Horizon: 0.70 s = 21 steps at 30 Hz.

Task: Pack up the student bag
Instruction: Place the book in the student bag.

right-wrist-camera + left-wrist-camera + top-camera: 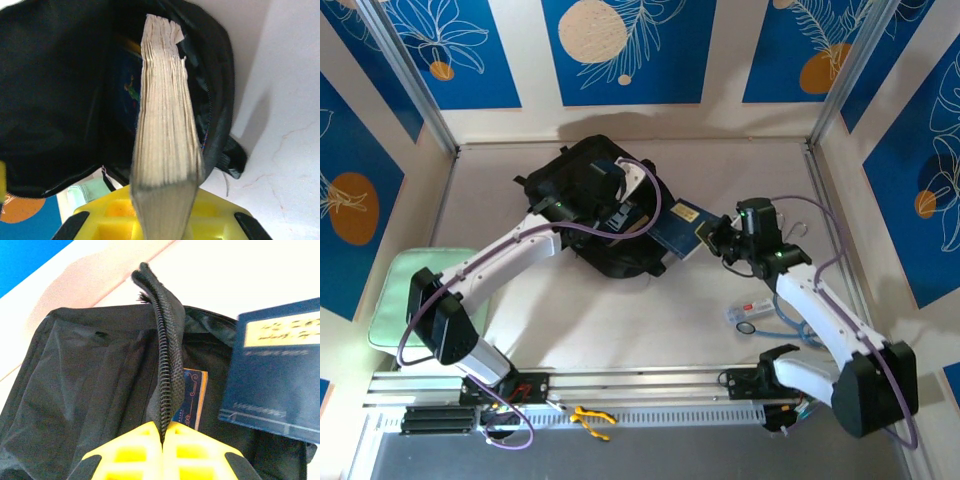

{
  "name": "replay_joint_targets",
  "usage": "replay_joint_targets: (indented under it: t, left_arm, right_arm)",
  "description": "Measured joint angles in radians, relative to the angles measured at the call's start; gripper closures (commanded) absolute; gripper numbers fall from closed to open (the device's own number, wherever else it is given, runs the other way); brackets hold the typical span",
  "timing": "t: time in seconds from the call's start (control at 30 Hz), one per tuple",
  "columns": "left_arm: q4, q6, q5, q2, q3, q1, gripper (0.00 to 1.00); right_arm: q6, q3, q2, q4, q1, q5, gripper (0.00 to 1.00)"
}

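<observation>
The student bag (588, 170) is a black backpack lying at the middle back of the table with its mouth open. My left gripper (623, 218) is shut on the bag's zip edge (167, 350) and holds it up; the yellow fingers (135, 450) meet on the fabric. Inside the bag stands a blue book with an orange border (194, 392). My right gripper (712, 238) is shut on a dark blue book (680, 230), whose far end reaches into the bag's mouth. In the right wrist view its page edge (165, 120) runs up from the gripper (162, 212) into the black opening (60, 90).
A pale green flat pad (405, 290) lies at the left table edge. A small clear packet with pens (752, 309) and a black ring (747, 327) lie by the right arm. Patterned walls close in the back and sides. A metal rail (620, 385) runs along the near edge.
</observation>
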Motion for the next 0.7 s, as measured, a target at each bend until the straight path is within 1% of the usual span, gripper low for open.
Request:
replay_joint_targets:
  t: [0.2, 0.33, 0.57, 0.7]
  left_arm:
    - [0.020, -0.025, 0.026, -0.019, -0.010, 0.000, 1.00]
    - [0.030, -0.033, 0.044, -0.024, -0.018, 0.000, 1.00]
    - [0.047, -0.059, 0.063, -0.026, -0.028, 0.000, 1.00]
    - [0.053, -0.083, 0.063, -0.029, -0.037, 0.000, 1.00]
  right_arm:
    - [0.024, 0.117, 0.205, 0.114, 0.073, -0.021, 1.00]
    - [0.039, 0.181, 0.320, 0.178, 0.104, -0.025, 1.00]
    - [0.057, 0.271, 0.546, 0.224, 0.136, 0.007, 1.00]
    - [0.054, 0.383, 0.682, 0.257, 0.164, 0.019, 1.00]
